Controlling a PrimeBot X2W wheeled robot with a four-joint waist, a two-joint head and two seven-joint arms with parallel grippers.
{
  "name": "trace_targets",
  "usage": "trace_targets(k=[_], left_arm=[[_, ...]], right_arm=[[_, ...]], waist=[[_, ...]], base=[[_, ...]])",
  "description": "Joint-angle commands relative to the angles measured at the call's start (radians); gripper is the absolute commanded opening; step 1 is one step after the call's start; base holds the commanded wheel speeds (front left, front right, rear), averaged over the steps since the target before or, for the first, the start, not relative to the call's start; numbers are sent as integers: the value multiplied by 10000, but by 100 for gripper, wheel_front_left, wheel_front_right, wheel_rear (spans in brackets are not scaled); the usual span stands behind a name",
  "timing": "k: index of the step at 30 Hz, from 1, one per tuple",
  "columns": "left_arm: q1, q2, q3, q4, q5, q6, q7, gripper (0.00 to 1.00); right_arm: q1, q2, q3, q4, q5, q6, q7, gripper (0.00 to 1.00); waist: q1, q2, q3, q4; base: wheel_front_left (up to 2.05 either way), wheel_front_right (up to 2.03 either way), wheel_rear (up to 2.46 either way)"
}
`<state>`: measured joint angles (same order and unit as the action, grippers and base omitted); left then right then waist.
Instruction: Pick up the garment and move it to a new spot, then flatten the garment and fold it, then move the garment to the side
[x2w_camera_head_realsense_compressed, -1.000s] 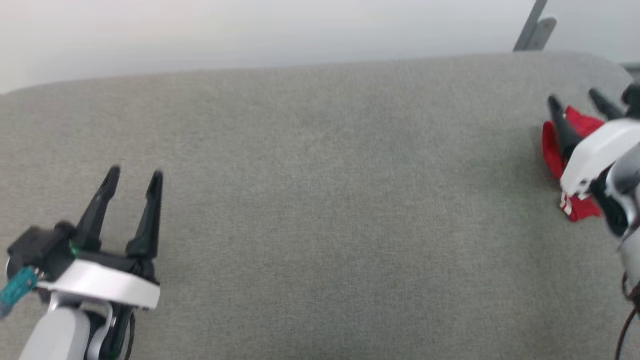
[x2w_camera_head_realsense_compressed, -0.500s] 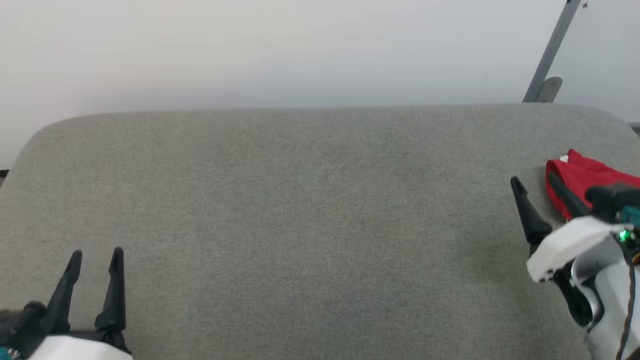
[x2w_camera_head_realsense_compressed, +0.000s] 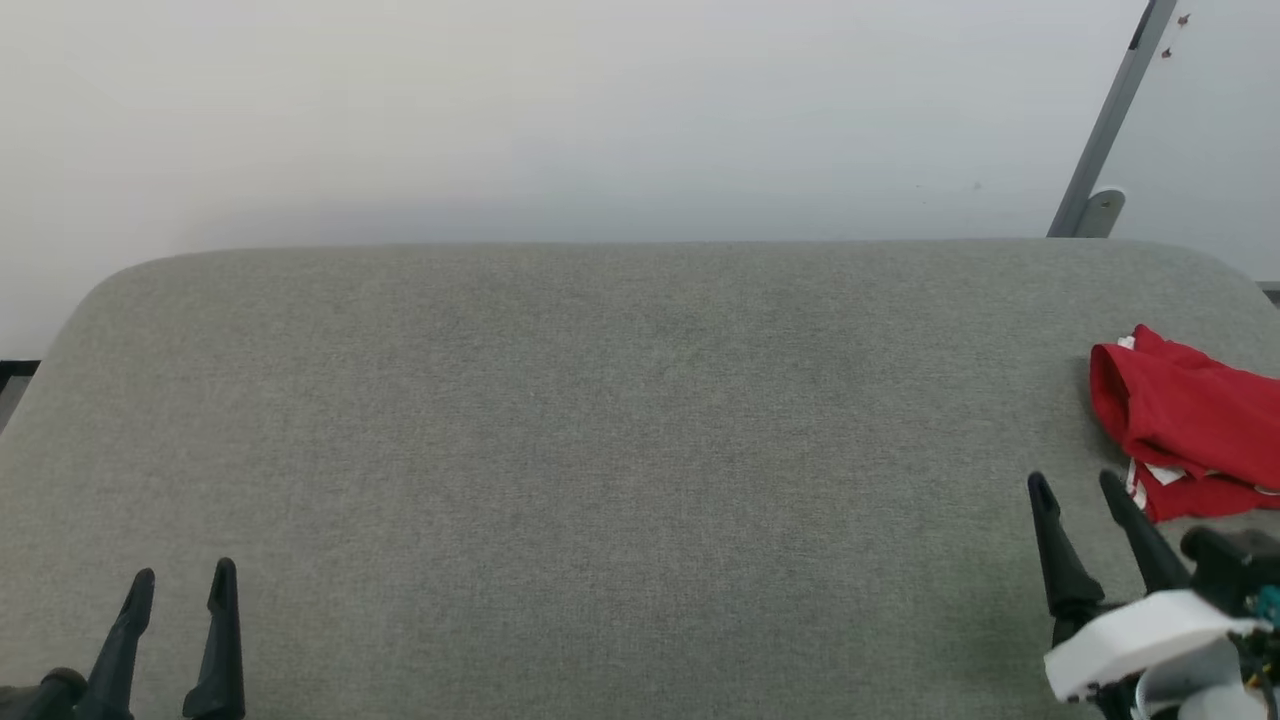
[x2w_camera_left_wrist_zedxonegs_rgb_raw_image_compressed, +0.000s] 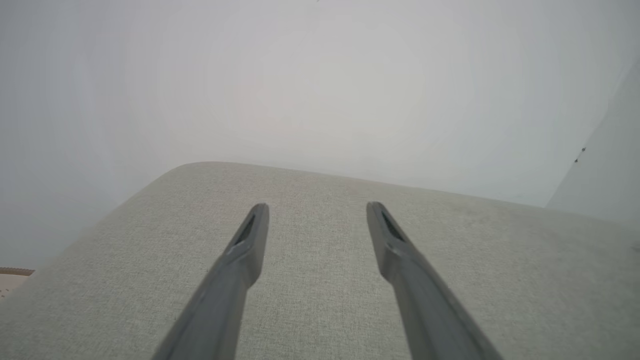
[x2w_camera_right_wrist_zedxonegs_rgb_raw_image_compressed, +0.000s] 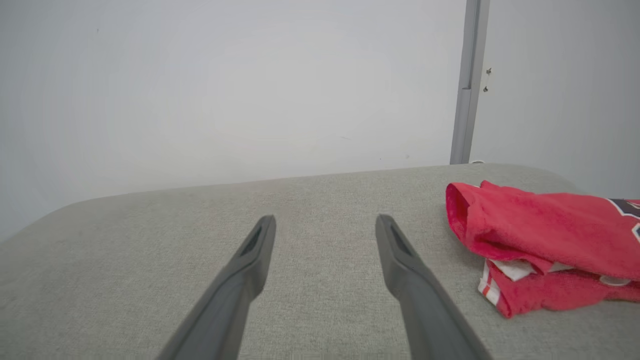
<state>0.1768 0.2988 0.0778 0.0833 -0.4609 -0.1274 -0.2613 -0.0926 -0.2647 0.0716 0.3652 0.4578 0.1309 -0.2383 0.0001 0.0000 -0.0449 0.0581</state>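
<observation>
grey padded table (x2w_camera_head_realsense_compressed: 600, 450); white wall (x2w_camera_head_realsense_compressed: 500, 120); grey post (x2w_camera_head_realsense_compressed: 1110, 120)

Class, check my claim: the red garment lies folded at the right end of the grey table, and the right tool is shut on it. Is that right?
No. The right tool is open, with nothing between its fingers; the garment lies beside it on the table, as the right wrist view shows. The rest stands: folded, at the table's right end.
</observation>
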Motion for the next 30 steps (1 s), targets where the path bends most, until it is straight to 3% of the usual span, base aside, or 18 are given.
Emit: trace_targets(k=[1,11,25,26,30], left_arm=[[141,7,0,-75,87,-31,-48,100],[355,45,-183,-213,-125,-36,-48,100],[380,35,-300,-318,-151,-37,-48,100],[369,3,-273,-352,-129,-37,-48,0],[337,-161,-351,-115,-244,0,36,0]], right_arm=[[219,90,-68,-172,-31,-6,-78,100],[1205,546,-495,-1187,-275,-6,-136,100],[1426,843,-573,-1661,-490,-6,185,100],[1418,872,-545,-1672,-453,-6,207,0],[1422,868,-510,-1463,-409,2,198,0]], waist=[[-1,0,-17,-26],[-1,0,-102,-138],[-1,0,-123,-167],[-1,0,-130,-160],[0,0,-129,-168]], base=[[0,0,0],[0,0,0],[0,0,0],[0,0,0],[0,0,0]])
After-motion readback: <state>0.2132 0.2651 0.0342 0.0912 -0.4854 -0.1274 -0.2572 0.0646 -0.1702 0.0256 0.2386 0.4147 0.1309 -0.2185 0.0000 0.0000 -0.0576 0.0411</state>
